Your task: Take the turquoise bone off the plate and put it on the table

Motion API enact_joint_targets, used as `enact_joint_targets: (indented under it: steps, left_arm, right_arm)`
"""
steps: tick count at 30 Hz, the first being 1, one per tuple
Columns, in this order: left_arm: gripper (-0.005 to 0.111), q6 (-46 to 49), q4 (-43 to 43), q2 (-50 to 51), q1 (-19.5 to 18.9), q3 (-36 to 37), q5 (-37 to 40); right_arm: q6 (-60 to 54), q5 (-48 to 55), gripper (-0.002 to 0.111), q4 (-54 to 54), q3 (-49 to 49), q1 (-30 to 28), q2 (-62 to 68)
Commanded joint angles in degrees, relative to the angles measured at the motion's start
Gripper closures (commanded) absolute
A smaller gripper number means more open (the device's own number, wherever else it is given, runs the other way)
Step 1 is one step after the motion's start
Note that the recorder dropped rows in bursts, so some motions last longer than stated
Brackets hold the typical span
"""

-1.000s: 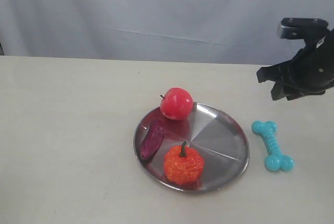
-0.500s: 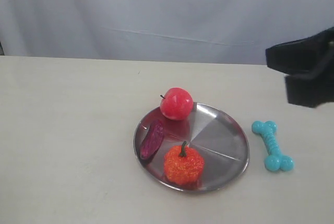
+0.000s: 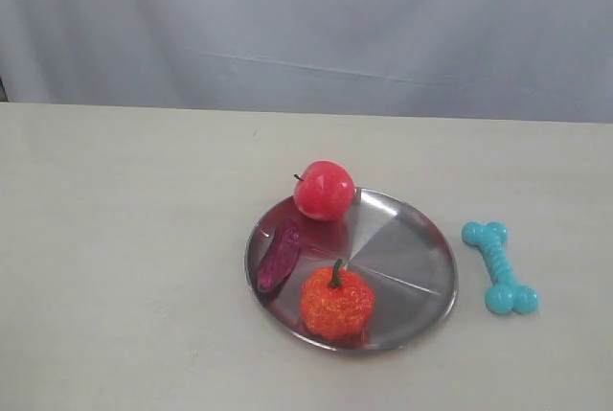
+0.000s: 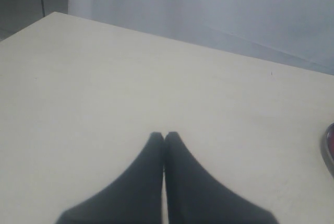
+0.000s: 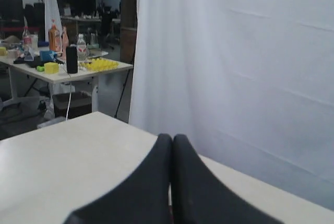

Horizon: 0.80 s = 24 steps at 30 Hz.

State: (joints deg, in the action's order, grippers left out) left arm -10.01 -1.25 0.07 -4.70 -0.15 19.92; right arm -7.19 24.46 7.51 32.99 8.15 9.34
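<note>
The left pincer (image 4: 165, 136), tips together, hangs over the pale beige table (image 3: 124, 239). Near the table's right edge the small turquoise rubber bone (image 3: 499, 266) lies beside the round shiny metal plate (image 3: 407, 248), off its rim: seemingly done, only parking is called for. Just the exterior view shows this; the right pincer (image 5: 172, 138), likewise together, appears only in its wrist view.
</note>
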Motion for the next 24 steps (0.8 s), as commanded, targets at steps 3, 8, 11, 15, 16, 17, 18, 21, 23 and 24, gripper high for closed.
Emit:
enact_joint_targets:
  steps: [3,8,11,15,16,17,18,21,23,24]
  left_arm:
    - [0.107,-0.1,-0.2,-0.1,0.3,0.1,-0.3]
    - [0.107,-0.1,-0.2,-0.1,0.3,0.1,-0.3]
    - [0.107,-0.1,-0.2,-0.1,0.3,0.1,-0.3]
    - [0.107,-0.1,-0.2,-0.1,0.3,0.1,-0.3]
    - [0.107,-0.1,-0.2,-0.1,0.3,0.1,-0.3]
    - [0.107,-0.1,-0.2,-0.1,0.3,0.1,-0.3]
    - [0.107,-0.1,-0.2,-0.1,0.3,0.1,-0.3]
    - [0.107,-0.1,-0.2,-0.1,0.3,0.1,-0.3]
    - [0.107,-0.1,-0.2,-0.1,0.3,0.1,-0.3]
    - [0.107,-0.1,-0.2,-0.1,0.3,0.1,-0.3]
  right_arm:
    - [0.2,1.9,0.109,-1.7,-6.0,0.2,-9.3]
    - [0.9,4.5,0.109,-0.1,-8.6,0.2,-9.3]
    - [0.9,4.7,0.109,-0.1,-9.1,0.2,-9.3]
    - [0.9,4.5,0.109,-0.1,-9.1,0.2,-9.3]
    - [0.7,4.5,0.109,-0.1,-9.1,0.2,-9.3]
    - [0.7,4.5,0.109,-0.1,-9.1,0.2,-9.3]
    - [0.7,4.5,0.109,-0.1,-9.1,0.2,-9.3]
    - [0.7,4.5,0.109,-0.1,-9.1,0.2,-9.3]
    - [0.7,4.5,0.109,-0.1,-9.1,0.2,-9.3]
    - [0.7,4.5,0.109,-0.1,-9.1,0.2,-9.3]
